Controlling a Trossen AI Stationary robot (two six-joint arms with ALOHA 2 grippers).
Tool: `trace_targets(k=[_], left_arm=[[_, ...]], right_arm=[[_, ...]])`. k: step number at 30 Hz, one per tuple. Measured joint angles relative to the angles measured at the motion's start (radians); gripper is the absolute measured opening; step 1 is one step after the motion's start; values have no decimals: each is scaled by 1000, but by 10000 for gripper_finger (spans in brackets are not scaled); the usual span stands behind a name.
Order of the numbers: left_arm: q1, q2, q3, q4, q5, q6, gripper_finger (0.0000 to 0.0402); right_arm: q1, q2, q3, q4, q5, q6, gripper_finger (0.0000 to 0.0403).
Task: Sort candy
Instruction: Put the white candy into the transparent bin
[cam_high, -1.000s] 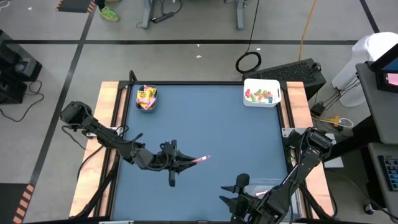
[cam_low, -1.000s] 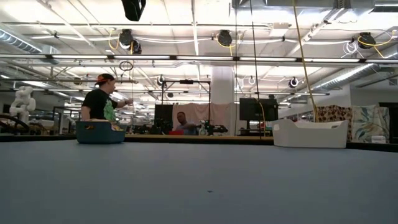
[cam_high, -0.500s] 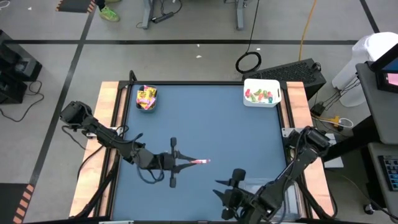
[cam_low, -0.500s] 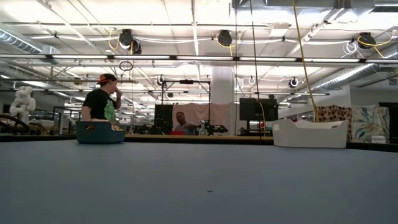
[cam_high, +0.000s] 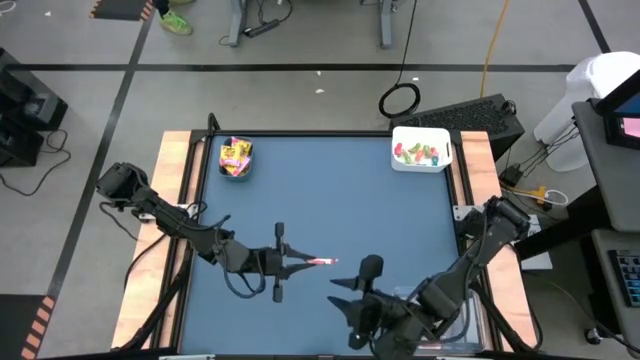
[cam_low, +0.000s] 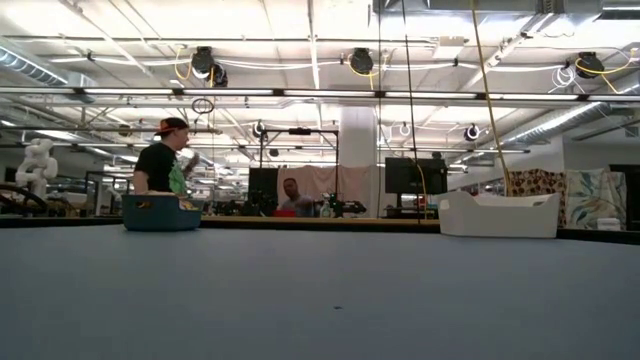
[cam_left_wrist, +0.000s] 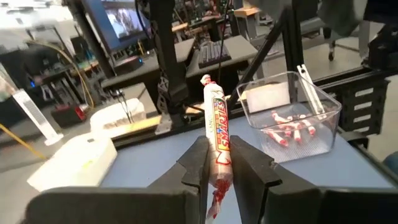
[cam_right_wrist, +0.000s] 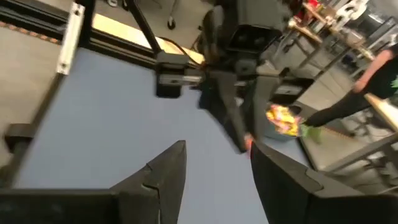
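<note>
We see the left pincer (cam_high: 300, 263) pressed onto a pink-white candy stick (cam_left_wrist: 216, 124), pinching it near its lower end so that most of the roll juts out past the fingertips; over the last second it has kept the stick in about the same place and now holds it above the blue surface, pointing toward the right arm. The bigger change is on the right: the right pincer (cam_high: 348, 300), its jaws spread with nothing between them, has swung in from the near right corner toward the centre, and now sits close to the stick's tip; the clear bin (cam_left_wrist: 292, 115) of like sticks lies just behind it. We judge this as either a handover or simply clearing the way to that bin; the yellow packets stay in the teal bin (cam_high: 236, 157), the small pieces in the white bin (cam_high: 421, 151), both well apart at the far corners.
</note>
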Motion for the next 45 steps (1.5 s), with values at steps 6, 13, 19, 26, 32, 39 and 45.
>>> trace_targets(k=[6,13,19,26,32,39,45], left_arm=[[0,0,0,-7,0,-59,56],[0,0,0,-8,28,-59,56],[-2,0,0,-14,30,-53,56],[-1,0,0,-31,30,-51,56],[-2,0,0,-35,34,-51,56],[-2,0,-2,-32,36,-52,60],[-15,-1,-2,-14,61,-52,122]], right_arm=[[-63,3,9,-27,-28,-111,193],[-128,10,9,-99,-73,-126,229],[-160,11,9,-121,-158,-92,211],[-180,11,8,-127,-207,-79,132],[-179,11,8,-128,-233,-73,60],[-179,11,8,-130,-255,-69,28],[-173,11,7,-148,-275,-54,52]])
